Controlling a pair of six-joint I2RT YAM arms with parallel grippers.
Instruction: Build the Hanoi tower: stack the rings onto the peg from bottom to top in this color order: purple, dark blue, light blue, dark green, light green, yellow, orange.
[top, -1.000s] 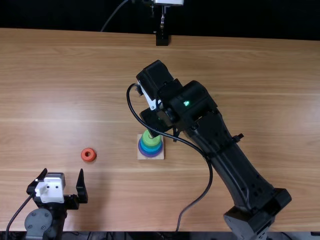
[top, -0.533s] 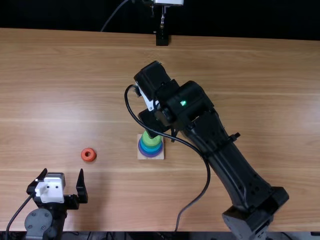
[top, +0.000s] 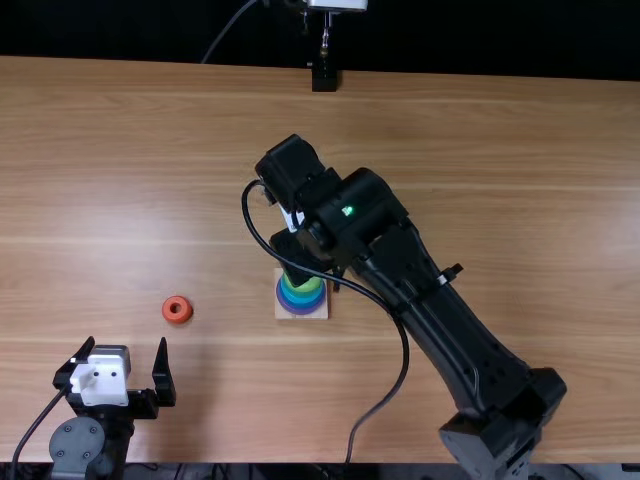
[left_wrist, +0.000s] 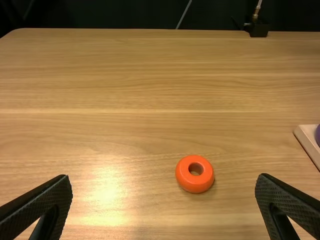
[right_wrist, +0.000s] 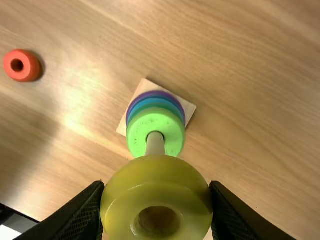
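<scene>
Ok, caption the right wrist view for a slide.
Right gripper holding the yellow ring above the light green ring on the peg.

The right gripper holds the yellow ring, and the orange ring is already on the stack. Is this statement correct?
Not fully: the orange ring lies on the table, apart from the stack, as the top view shows. The right gripper does hold the yellow ring between its jaws, as you wrote.
</scene>
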